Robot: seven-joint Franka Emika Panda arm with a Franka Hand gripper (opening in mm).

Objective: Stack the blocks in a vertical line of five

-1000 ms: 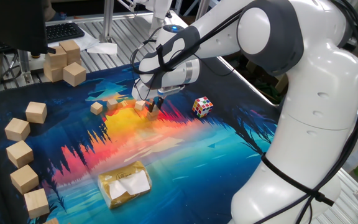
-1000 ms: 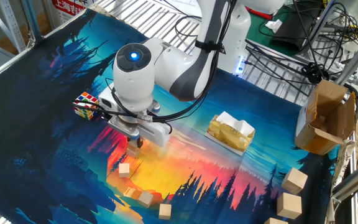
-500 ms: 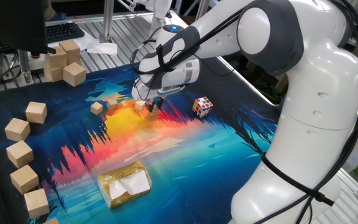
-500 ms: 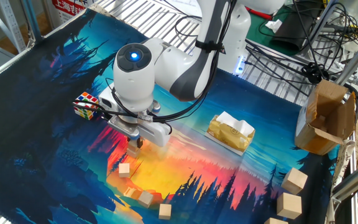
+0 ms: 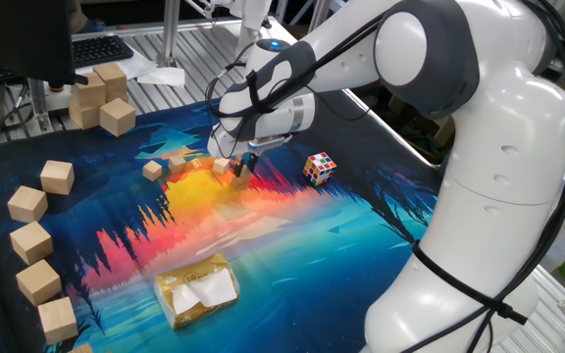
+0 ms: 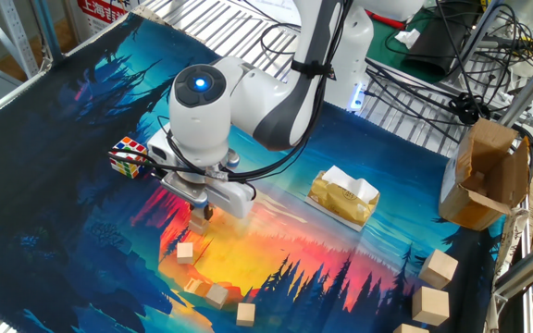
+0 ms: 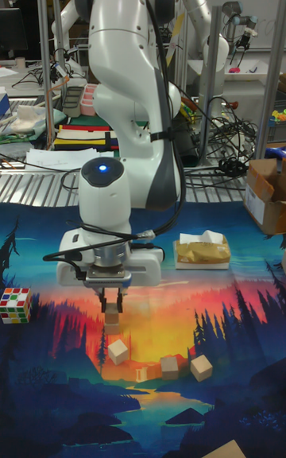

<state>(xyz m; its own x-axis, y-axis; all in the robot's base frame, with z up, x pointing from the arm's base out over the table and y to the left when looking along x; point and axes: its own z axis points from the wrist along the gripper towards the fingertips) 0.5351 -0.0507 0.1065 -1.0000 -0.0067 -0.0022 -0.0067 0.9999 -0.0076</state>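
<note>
My gripper [image 7: 112, 305] points straight down over the orange middle of the mat. It is shut on one small tan block [image 7: 113, 316], which sits on top of another small block. In the other fixed view the gripper [image 6: 200, 214] is partly hidden under the wrist. Three more small blocks lie loose nearby: one [image 7: 118, 351] just in front of the gripper, and two [image 7: 169, 365] [image 7: 200, 366] further right. From the first fixed view, one loose block [image 5: 222, 167] sits right beside the gripper [image 5: 242, 170] and two [image 5: 177, 162] [image 5: 152, 170] lie to its left.
A multicoloured puzzle cube [image 5: 320, 168] stands on the mat to one side of the gripper. A yellow tissue packet [image 5: 197, 289] lies near the front. Large pale wooden cubes [image 5: 32, 240] line the left edge, with several more [image 5: 101, 98] at the back. A cardboard box [image 6: 484, 176] stands on a corner of the mat.
</note>
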